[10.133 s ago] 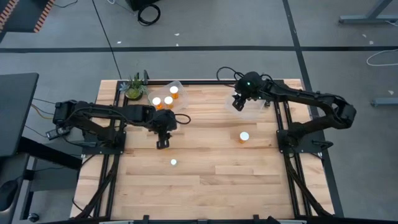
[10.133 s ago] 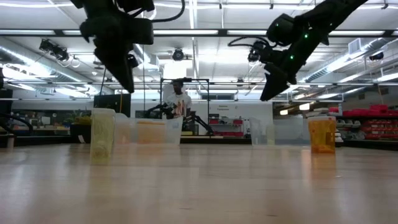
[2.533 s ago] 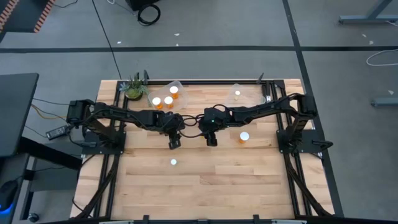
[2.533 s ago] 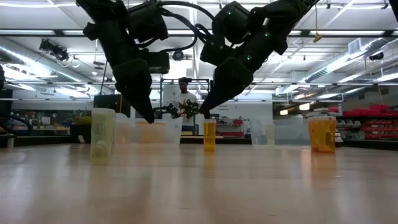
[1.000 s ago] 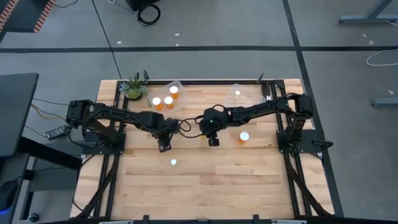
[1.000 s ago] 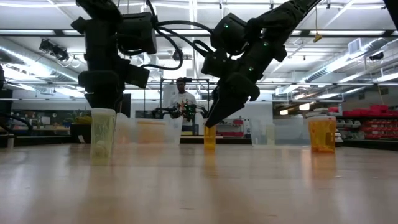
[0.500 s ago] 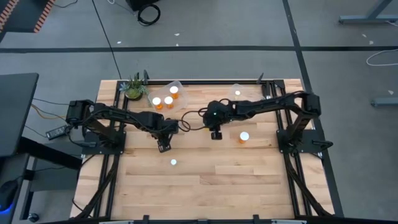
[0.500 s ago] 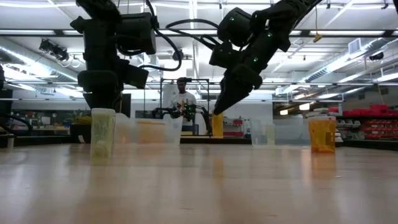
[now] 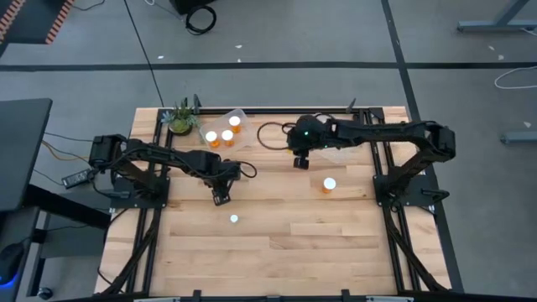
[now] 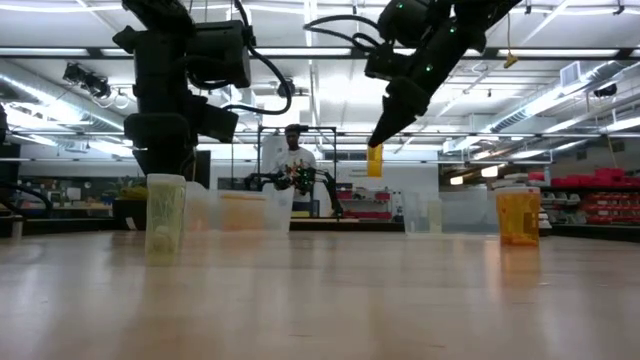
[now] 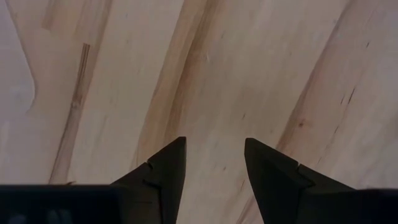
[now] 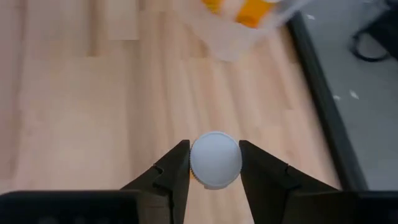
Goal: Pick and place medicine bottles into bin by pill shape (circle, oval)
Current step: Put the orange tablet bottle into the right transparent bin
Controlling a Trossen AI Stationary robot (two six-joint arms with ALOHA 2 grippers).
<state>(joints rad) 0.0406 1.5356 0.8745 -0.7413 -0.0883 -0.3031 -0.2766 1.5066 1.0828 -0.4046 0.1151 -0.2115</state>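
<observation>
A light wooden table of long planks, edged by a black frame, fills the middle of the high view. At its upper left corner sits a small green plant, and just right of it a clear bin holding three orange bottles with white caps. Another clear bin rests at upper centre-right. One white-capped bottle stands right of centre; a tiny one stands lower left of centre.
</observation>
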